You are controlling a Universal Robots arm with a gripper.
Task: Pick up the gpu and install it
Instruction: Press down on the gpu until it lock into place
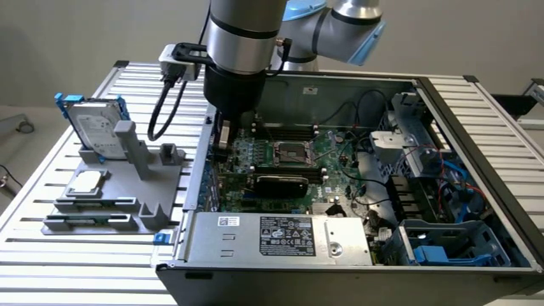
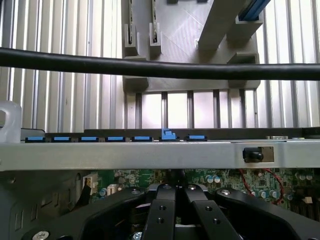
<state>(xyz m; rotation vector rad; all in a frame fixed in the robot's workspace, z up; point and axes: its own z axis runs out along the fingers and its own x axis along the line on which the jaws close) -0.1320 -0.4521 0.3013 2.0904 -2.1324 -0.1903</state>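
The gpu stands on edge on the green motherboard inside the open computer case, its black rounded shroud facing the camera. My gripper hangs farther back, close to the case wall on the exterior view's left and apart from the card. In the wrist view the black fingers meet in the middle, so the gripper is shut with nothing seen between them. It hovers over the motherboard just inside the metal case wall.
A grey rack outside the case holds a silver hard drive with blue rails and a small silver chip. The power supply fills the case front. A black cable crosses the wrist view. Blue clips line the wall.
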